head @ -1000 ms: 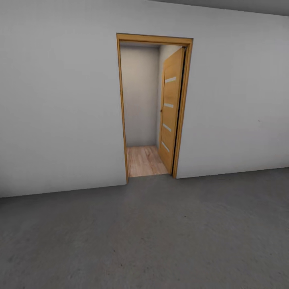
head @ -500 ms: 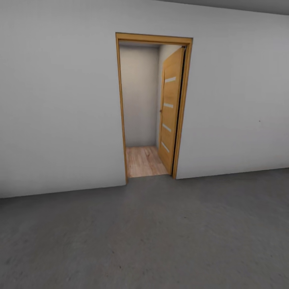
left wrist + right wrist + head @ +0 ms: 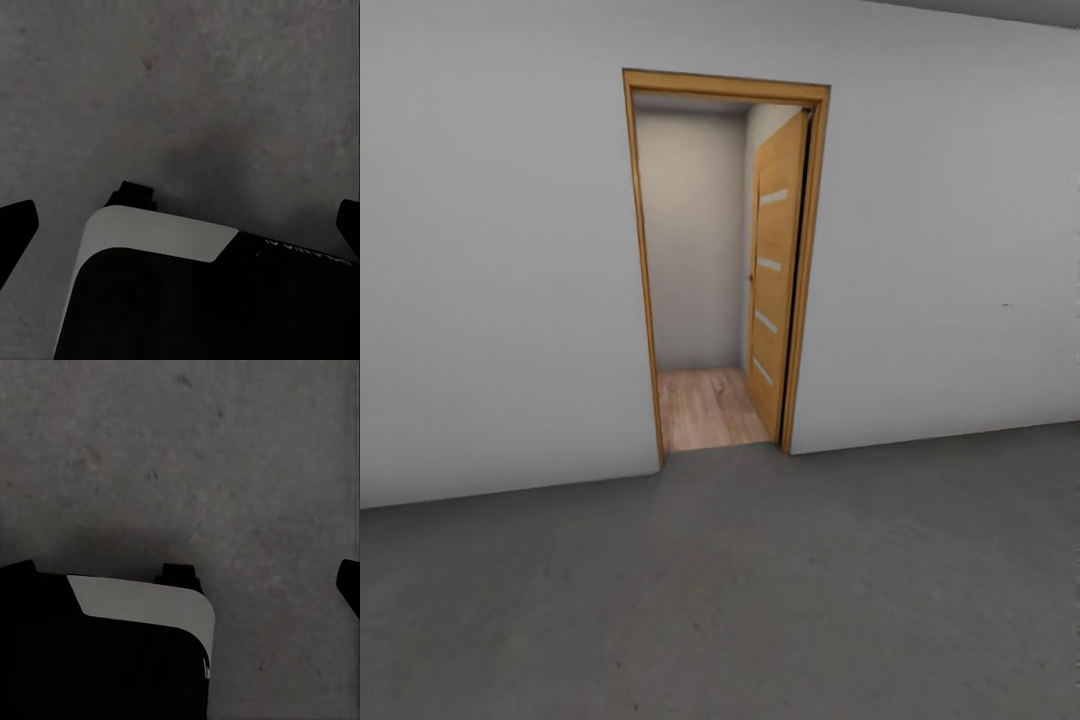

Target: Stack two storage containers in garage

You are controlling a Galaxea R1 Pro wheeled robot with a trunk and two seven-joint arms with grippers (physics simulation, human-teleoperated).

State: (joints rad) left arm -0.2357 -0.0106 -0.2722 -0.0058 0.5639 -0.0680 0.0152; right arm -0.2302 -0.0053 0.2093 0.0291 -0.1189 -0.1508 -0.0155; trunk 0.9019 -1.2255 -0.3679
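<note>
Garage floor (image 3: 760, 600) ahead, wooden door (image 3: 775, 270) ajar; both end effectors spread wide, holding nothing

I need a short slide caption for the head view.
Grey concrete floor before an open wooden door, with wood planks beyond the frame.

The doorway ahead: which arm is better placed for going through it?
Neither yet. The doorway stands open ahead past the grey floor, and both wrist views look down at that floor beside the robot's base, nothing held. Driving through comes first.
</note>
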